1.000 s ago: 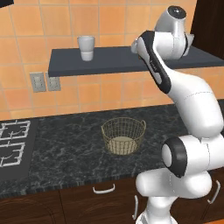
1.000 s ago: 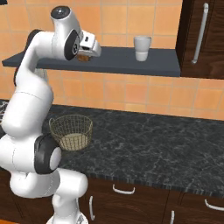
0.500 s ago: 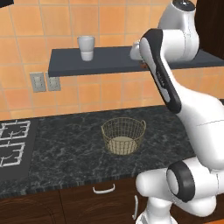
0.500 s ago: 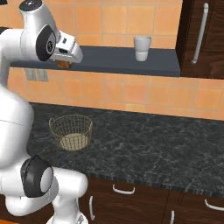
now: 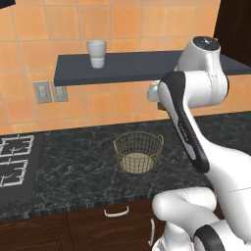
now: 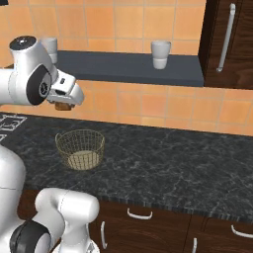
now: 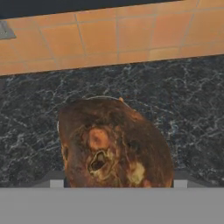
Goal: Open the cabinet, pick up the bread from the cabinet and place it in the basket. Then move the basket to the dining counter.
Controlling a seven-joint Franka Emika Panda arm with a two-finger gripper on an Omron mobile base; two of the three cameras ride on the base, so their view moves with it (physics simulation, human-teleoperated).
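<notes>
So the gripper (image 6: 62, 105) was up in the air over the black speckled worktop (image 6: 163, 168), clamped on the bread (image 6: 62, 105). From the right base camera you could see the little brown lump poking out under the white hand, just below the level of the dark wall shelf (image 6: 128, 66). In the hand camera the bread (image 7: 114, 146) was huge and right up close, dark brown crust with a few paler orange patches, sitting between the fingers with the granite and the orange tile wall (image 7: 109, 39) behind it.

The basket (image 5: 138, 152) sat on the worktop below, well apart from the gripper, tan wire mesh with a pale disc base, nothing in it. In the right base view the basket (image 6: 80, 149) was lower and a bit to the right of the held bread, so the bread wasn't directly over it as far as I could tell.

Other stuff: a white cup (image 5: 96, 53) on the shelf, a second cup (image 6: 160, 54) further along it, outlets (image 5: 51, 91) on the wall, and the stove burners (image 5: 14, 159) on the left end. Dark cabinet door with a long handle (image 6: 226, 37) at upper right.
</notes>
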